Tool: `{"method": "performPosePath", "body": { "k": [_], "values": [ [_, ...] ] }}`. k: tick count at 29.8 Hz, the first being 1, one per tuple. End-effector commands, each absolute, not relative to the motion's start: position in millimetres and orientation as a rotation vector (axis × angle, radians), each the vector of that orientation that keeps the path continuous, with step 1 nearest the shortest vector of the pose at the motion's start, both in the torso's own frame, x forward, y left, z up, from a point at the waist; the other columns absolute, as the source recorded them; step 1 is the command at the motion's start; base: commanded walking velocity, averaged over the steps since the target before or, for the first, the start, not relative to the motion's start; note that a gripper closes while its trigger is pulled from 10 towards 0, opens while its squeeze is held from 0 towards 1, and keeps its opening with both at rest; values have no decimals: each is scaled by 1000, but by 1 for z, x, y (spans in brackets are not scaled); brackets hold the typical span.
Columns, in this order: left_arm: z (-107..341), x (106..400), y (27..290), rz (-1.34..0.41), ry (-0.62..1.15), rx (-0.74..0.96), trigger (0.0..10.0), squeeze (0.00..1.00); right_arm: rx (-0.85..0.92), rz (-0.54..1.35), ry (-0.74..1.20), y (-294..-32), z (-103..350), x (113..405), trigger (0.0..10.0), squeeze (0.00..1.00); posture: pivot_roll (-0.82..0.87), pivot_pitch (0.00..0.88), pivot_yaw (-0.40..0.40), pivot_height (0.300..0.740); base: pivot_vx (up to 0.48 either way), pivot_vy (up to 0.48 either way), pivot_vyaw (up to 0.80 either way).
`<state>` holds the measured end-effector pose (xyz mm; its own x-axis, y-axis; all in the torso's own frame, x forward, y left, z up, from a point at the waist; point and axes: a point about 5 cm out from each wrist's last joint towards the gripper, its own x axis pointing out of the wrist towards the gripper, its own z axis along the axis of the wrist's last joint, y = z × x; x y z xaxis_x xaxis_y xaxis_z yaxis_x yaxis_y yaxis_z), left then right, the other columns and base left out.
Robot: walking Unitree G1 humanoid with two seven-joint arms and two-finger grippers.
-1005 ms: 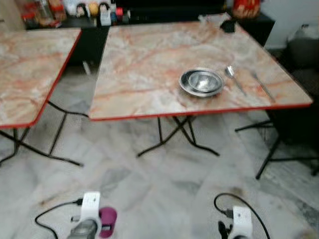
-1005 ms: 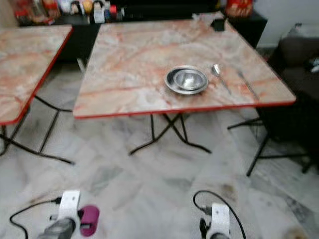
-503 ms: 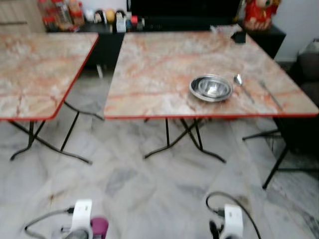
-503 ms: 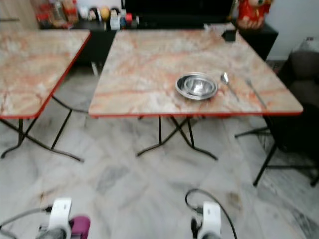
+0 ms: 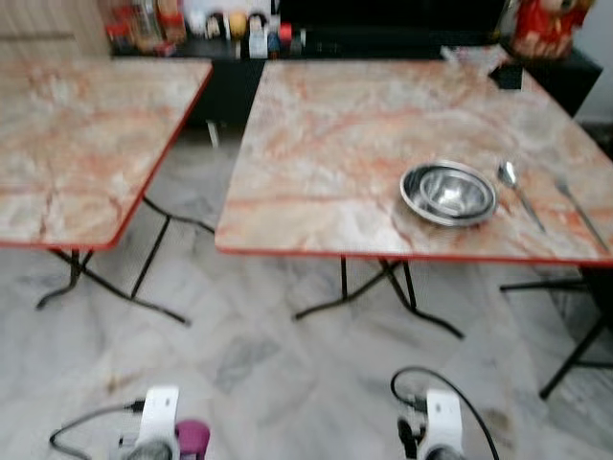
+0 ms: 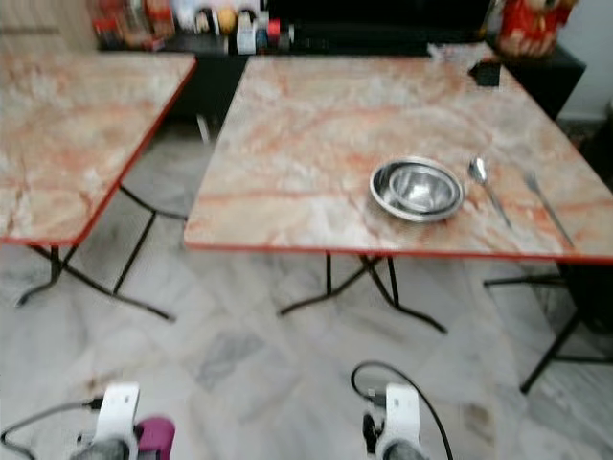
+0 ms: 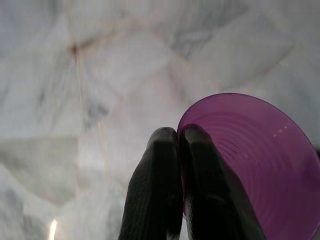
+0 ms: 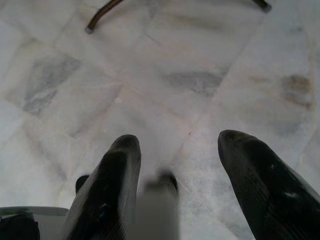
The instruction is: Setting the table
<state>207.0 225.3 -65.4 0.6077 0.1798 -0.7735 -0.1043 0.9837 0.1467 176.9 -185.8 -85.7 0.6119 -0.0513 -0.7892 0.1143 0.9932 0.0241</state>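
A purple plastic cup (image 7: 250, 160) hangs low over the floor, its rim pinched between the two black fingers of my left gripper (image 7: 181, 145); the cup (image 5: 192, 439) also peeks out beside my left wrist at the bottom of the left eye view. My right gripper (image 8: 179, 150) hangs open over the marble floor with nothing between its fingers. Ahead stands a marble-patterned folding table (image 5: 326, 163) with a red edge. On its right part sit a steel bowl (image 5: 448, 193), a spoon (image 5: 515, 189) and a fork (image 5: 580, 213).
A second red-edged table (image 5: 86, 144) stands to the left, with a gap of floor between the two. A dark cabinet (image 5: 316, 38) with bottles and figurines runs along the back. Black folding legs (image 5: 383, 292) sit under the near table.
The camera has swung left, so both tables have shifted right and look nearer. The arms hang as before, the cup still in the left gripper.
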Motion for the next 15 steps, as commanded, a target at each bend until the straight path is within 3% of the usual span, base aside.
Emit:
{"method": "performPosePath", "body": {
  "k": [1,4,12,15],
  "values": [
    [-68,205,219,150,912,87,10000,0,66,-118,916,-194,-86,175,10000,0,-5,104,-4,740,480,0,0],
    [-68,205,219,149,913,88,10000,0,71,-121,914,-194,-85,175,10000,0,-5,103,-4,740,352,0,0],
    [-67,208,217,126,906,105,10000,0,71,-125,916,-194,-86,175,10000,0,-9,115,-2,740,0,0,0],
    [-67,208,217,124,906,108,10000,0,58,-112,914,-194,-85,175,10000,0,-8,116,-1,740,0,-292,0]
  ]
}}
